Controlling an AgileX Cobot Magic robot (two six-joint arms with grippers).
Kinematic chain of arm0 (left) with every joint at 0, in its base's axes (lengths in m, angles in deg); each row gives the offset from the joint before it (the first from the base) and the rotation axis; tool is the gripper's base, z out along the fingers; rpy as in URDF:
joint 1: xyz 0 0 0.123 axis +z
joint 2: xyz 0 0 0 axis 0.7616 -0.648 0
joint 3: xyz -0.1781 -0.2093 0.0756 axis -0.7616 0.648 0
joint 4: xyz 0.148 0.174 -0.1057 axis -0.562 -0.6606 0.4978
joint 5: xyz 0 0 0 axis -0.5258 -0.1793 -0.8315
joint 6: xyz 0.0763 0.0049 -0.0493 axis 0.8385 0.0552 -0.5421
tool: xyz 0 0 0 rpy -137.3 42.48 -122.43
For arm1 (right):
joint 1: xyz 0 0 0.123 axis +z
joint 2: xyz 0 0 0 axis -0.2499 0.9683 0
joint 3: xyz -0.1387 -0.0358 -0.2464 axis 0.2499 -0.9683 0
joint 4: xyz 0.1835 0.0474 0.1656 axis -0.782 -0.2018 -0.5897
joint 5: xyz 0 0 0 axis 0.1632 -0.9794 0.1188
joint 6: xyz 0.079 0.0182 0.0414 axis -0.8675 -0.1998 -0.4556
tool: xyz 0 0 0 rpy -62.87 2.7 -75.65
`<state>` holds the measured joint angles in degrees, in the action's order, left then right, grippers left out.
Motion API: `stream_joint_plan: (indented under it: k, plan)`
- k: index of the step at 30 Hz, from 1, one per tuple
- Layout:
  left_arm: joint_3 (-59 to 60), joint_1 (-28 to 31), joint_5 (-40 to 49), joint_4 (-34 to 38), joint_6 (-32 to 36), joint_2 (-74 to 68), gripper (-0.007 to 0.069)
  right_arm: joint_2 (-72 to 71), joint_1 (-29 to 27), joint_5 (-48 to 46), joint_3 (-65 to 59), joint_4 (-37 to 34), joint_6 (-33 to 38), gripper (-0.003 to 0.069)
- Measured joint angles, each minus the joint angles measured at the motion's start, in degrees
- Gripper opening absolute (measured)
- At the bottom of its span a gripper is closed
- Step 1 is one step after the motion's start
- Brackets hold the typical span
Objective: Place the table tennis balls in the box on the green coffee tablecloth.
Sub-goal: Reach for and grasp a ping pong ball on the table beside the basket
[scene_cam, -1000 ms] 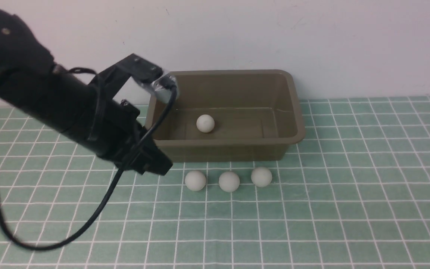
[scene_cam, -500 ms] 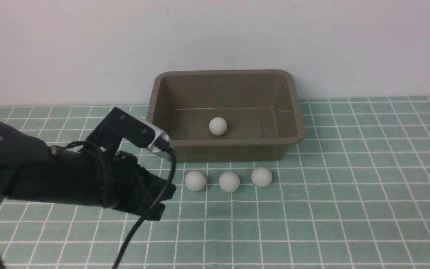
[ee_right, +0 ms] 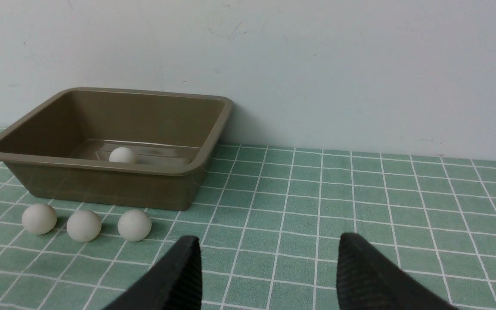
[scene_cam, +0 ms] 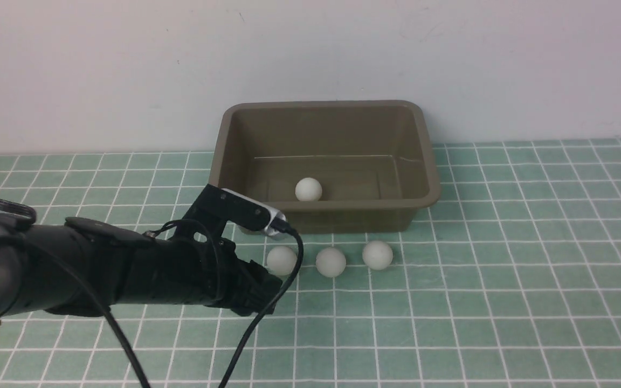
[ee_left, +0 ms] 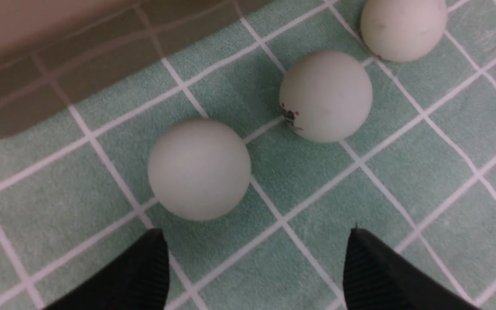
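Note:
The olive-brown box [scene_cam: 430, 161] stands at the back of the green coffee tablecloth [scene_cam: 504, 269], with one table tennis ball [scene_cam: 308, 189] inside. Three more balls [scene_cam: 281, 260] [scene_cam: 331, 262] [scene_cam: 378, 255] lie in a row just in front of it. My left gripper [ee_left: 255, 232] is low over the cloth, open and empty, a little short of the leftmost ball [ee_left: 199, 169]. Beyond that one lies the ball with the dark mark [ee_left: 326, 95]. My right gripper [ee_right: 268, 237] is open and empty, well to the right of the row [ee_right: 134, 224], and does not show in the front view.
A white wall [scene_cam: 504, 64] rises right behind the box. The left arm [scene_cam: 127, 269] lies low across the left of the cloth, and its black cable [scene_cam: 256, 323] hangs down to the front edge.
The left arm has come down from beside the box's left wall to just above the cloth and has reached toward the leftmost ball. The ball in the box has rolled a little.

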<state>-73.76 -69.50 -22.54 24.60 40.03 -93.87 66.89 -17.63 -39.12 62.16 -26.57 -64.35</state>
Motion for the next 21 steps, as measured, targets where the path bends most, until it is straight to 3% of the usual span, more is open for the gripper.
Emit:
stream_joint_plan:
  k: [17, 19, 21]
  plan:
    - [-10.78, 0.00, 1.22, 0.23, 0.70, -10.99, 0.0447, 0.00, 0.00, 0.00, 0.00, -0.40, -0.15, 0.0388]
    - [-11.61, 0.00, 1.22, 0.31, 0.70, -12.02, 0.0425, 0.00, 0.00, 0.00, 0.00, -0.40, -0.15, 0.0388]
    - [-11.78, -0.07, 1.17, 0.31, 0.70, -12.36, 0.0349, 0.00, 0.00, 0.00, 0.00, -0.40, -0.15, 0.0388]
